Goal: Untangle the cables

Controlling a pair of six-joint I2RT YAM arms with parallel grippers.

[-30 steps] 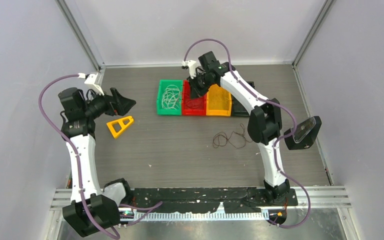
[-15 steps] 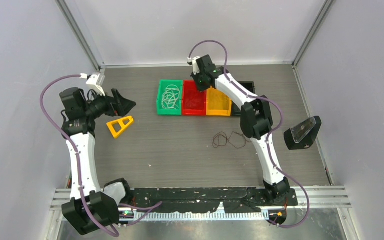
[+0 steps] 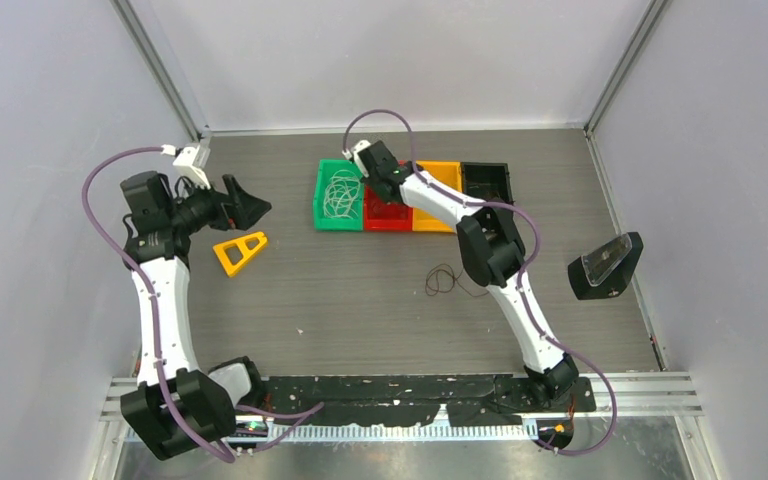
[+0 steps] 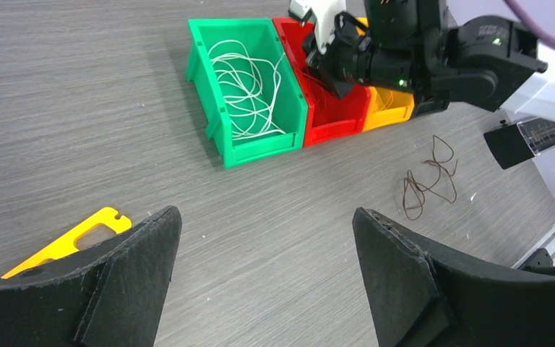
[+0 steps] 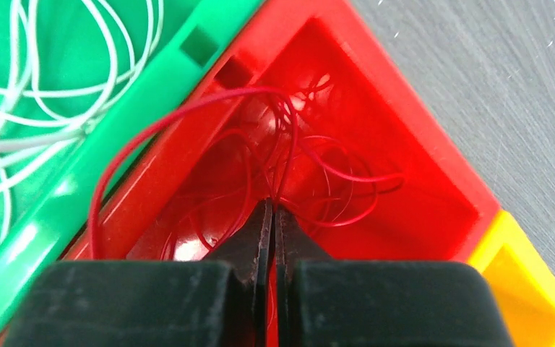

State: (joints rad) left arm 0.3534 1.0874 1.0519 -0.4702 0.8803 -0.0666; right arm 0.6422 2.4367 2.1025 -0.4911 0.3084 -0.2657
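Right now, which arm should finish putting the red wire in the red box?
Right. Its gripper is shut on the red wire over the red box. The left gripper is open, far away beside the yellow triangle.

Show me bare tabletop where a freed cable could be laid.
Free: the wide stretch between yellow triangle and brown cable, in front of the bin row. Crowded: that row, where the right gripper pinches red cable.

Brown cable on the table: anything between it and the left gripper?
Nothing visible. Bare table lies between the open left gripper and the brown cable. The bins sit off that line; the right arm's elbow hangs near the cable.
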